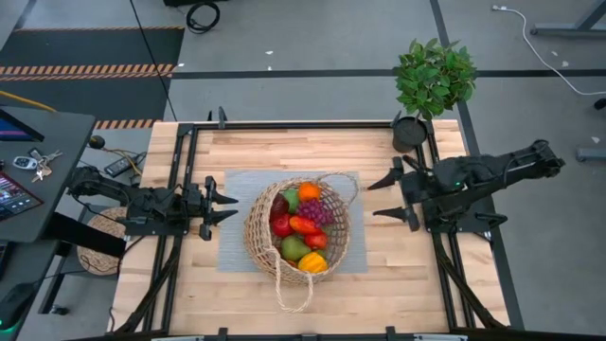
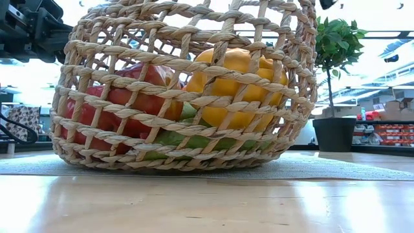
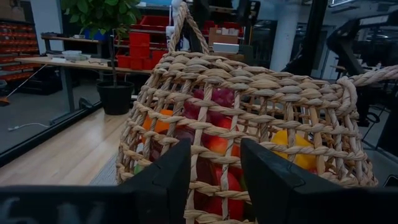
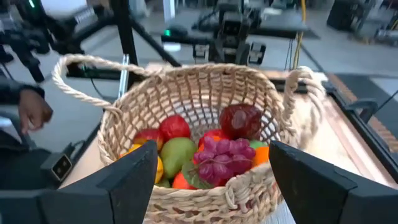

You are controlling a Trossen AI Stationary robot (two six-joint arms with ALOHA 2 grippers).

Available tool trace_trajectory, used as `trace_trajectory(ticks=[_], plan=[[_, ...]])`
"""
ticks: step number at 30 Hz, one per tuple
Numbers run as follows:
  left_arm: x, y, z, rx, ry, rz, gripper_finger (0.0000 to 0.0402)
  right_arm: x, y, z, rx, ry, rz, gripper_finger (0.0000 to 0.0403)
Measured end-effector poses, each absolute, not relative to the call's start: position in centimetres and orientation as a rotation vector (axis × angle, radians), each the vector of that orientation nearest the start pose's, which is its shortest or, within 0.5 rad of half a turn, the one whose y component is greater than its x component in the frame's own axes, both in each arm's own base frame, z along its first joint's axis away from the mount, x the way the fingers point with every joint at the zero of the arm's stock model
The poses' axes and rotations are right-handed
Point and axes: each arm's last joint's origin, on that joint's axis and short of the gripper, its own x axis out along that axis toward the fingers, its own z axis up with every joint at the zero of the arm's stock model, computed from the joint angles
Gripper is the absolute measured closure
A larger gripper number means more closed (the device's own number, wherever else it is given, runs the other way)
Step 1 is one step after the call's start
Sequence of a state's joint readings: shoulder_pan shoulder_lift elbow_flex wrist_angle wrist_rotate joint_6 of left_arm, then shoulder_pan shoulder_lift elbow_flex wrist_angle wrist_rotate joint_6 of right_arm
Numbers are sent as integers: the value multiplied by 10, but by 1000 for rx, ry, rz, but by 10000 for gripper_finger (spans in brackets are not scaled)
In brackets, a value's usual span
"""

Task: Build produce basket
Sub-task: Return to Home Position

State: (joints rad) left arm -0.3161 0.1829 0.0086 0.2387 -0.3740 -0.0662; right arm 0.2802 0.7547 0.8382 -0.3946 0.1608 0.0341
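Observation:
The woven basket (image 1: pixel 258 248) stands by its bottom on a grey mat (image 1: pixel 237 189) at the table's middle. It holds the produce (image 1: pixel 301 225): red, green, orange and yellow pieces and purple grapes (image 4: pixel 221 158). My left gripper (image 1: pixel 234 207) waits level at the basket's left, fingers a little apart with nothing between them; in its wrist view (image 3: pixel 216 149) the basket wall (image 3: pixel 249 124) fills the picture. My right gripper (image 1: pixel 374 201) hovers open to the basket's right, above table height, and looks down into the basket (image 4: pixel 199 112) past its fingers (image 4: pixel 212 152).
A potted plant (image 1: pixel 434 80) stands at the table's far right corner. One looped basket handle (image 1: pixel 294 284) juts from the rim in the air toward the near edge. A desk with a screen and keys (image 1: pixel 28 166) is left of the table. A person's hand (image 4: pixel 34 112) shows beyond the table.

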Motion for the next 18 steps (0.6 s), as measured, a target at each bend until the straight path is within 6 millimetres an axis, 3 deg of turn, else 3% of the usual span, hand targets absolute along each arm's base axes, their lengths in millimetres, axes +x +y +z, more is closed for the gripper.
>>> trace_trajectory(ticks=[18], plan=[[105,-23,174,-88,-63,56,256,93,21,247,23,32,123,100]])
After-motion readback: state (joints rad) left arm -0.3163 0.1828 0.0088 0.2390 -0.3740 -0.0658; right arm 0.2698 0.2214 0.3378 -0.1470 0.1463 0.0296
